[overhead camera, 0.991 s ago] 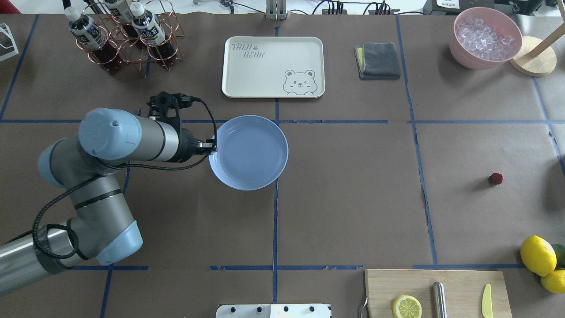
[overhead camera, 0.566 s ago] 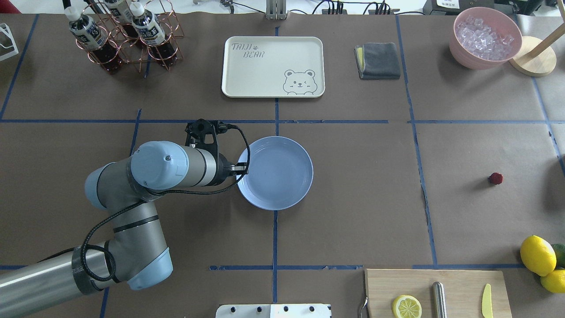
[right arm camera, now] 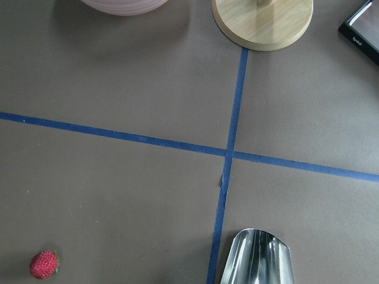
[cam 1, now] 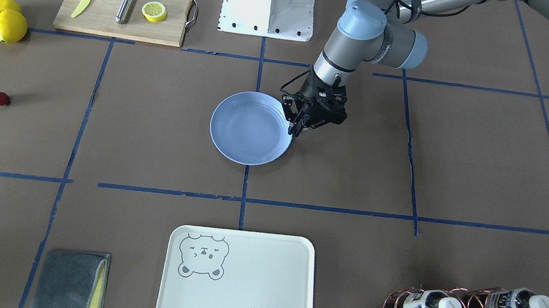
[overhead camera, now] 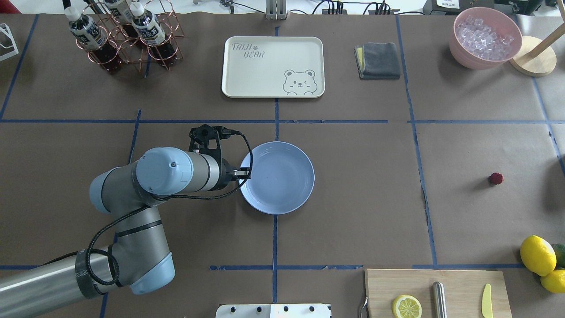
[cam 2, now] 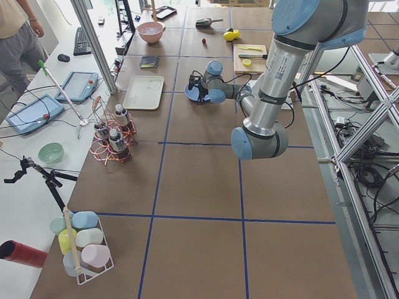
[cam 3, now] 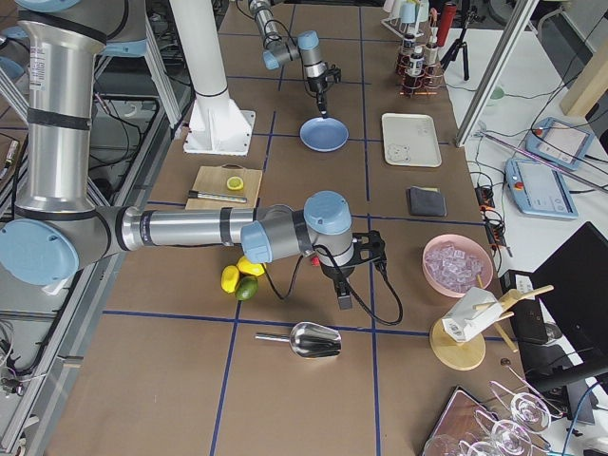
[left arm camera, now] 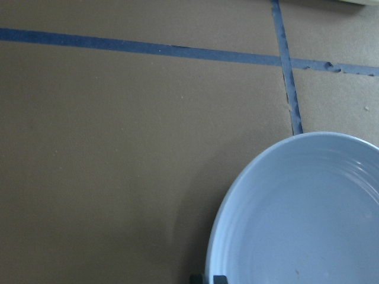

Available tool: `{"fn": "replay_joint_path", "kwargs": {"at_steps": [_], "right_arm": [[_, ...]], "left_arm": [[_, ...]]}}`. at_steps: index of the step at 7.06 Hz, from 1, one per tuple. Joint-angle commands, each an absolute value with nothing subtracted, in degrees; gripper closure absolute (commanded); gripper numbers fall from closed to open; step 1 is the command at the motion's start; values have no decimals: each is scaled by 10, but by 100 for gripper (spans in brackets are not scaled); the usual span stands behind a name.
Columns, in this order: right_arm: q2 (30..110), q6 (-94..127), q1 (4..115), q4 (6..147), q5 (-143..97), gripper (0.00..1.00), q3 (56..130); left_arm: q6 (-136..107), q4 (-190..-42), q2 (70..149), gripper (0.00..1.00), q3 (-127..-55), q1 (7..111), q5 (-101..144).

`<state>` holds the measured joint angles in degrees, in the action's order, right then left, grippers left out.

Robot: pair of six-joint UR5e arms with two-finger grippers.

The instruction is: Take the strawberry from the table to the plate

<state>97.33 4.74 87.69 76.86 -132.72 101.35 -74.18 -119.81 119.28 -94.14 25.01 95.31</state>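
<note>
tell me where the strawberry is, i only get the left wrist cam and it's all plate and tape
Observer: The strawberry lies on the table, far to the robot's right of the plate, not on it.
Operator: anything near it
Observer: The lemons and a cutting board sit nearer the robot; nothing touches it.
Operator: which arm is closer
Observer: The right gripper hangs over that end; the left gripper is letting go of the plate's rim.

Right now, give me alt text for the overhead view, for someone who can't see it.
The left arm's fingers are opening around the left rim of an empty pale blue plate near the middle of the table. The small red strawberry lies far to the right, with lemons at the bottom right corner.
</note>
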Motion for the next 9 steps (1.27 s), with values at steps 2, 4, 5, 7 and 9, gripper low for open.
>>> {"fn": "replay_joint_path", "kwargs": {"at_steps": [2, 4, 5, 7, 9], "right_arm": [[964, 46, 875, 766, -1350, 0, 1043], [945, 52, 855, 771, -1383, 0, 1079], [941, 122, 849, 766, -1397, 0, 1087], [913, 251, 733, 766, -1358, 0, 1138], [889, 335, 633, 766, -1264, 0, 1144]], "left_arm": [[-635, -1129, 1165, 0, -1034, 298, 1002], [-508, -1049, 1106, 0, -1103, 410, 1087], [-403, -1031, 1065, 0, -1114, 504, 1132], [-117, -1029, 976, 0, -1076, 662, 1223], [-27, -966, 949, 0, -979, 776, 1303]]}}
